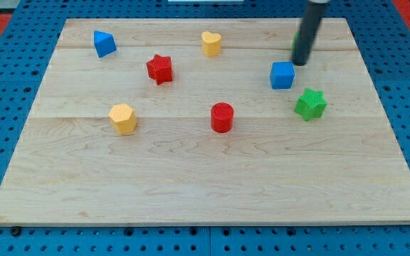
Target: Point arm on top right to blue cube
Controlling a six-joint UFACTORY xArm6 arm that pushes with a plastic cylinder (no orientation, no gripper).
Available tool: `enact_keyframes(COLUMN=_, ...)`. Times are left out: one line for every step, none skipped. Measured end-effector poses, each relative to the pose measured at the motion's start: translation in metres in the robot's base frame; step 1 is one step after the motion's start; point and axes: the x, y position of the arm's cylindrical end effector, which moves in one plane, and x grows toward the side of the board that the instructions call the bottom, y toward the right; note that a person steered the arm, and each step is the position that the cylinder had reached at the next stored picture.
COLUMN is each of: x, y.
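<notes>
The blue cube (282, 75) sits on the wooden board (205, 178) at the view's upper right. My tip (301, 62) is moving close over the board, just above and to the right of the blue cube, a small gap apart from it. The dark rod rises from the tip toward the view's top edge. A bit of green shows behind the rod at its left side; I cannot tell what it is.
A green star (310, 104) lies below and right of the blue cube. A red cylinder (222, 117) is at the centre, a yellow heart (211, 43) at top centre, a red star (159, 69) left of it, a blue triangle (104, 43) at top left, a yellow hexagon (122, 118) at left.
</notes>
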Motion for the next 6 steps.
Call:
enact_keyframes(x=0.016, y=-0.061)
enact_keyframes(x=0.017, y=-0.121)
enact_keyframes(x=0.016, y=-0.152)
enact_keyframes(x=-0.008, y=-0.110)
enact_keyframes(x=-0.014, y=-0.044)
enact_keyframes(x=-0.016, y=0.020)
